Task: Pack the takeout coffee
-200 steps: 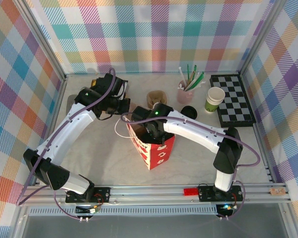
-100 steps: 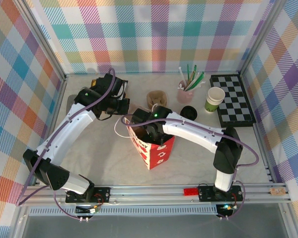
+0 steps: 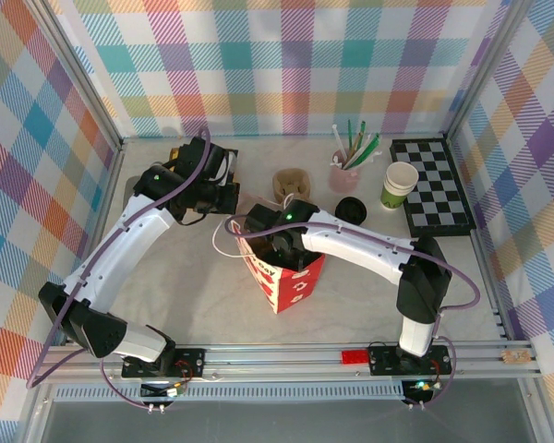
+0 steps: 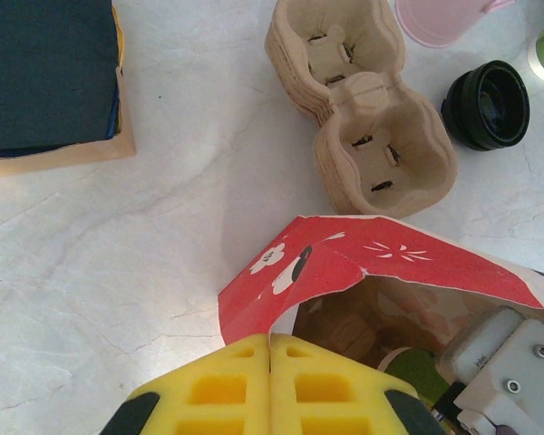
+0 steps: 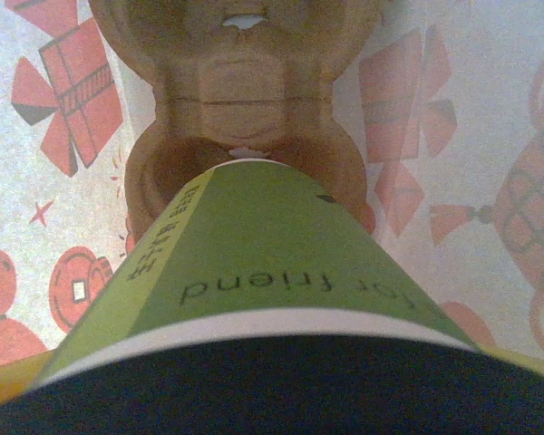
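My left pincer [image 4: 270,349] is fully closed, its yellow pads [image 4: 208,390] pressed together on the rim corner of the red paper bag [image 4: 363,263], which it seems to be pinching. The bag stands upright near the middle of the tabletop [image 3: 194,286], mouth up.

My right pincer [image 3: 279,242] reaches down into the bag's mouth with its jaws spread wide around the takeout coffee [image 5: 263,263]. I have the cup by its upper part. Its black lid is nearest my wrist camera and the green band runs away below it. The cup is inside the bag, its base just over a pocket of the brown pulp carrier [image 5: 245,82] lying on the bag's bottom. I cannot tell whether the base touches.

Outside the bag, towards the far edge, lies a second pulp carrier [image 4: 363,109], with a loose black lid [image 4: 487,104] just beside it. A pink cup of straws [image 3: 343,175] and a white-rimmed cup [image 3: 399,185] stand farther towards the far right corner.
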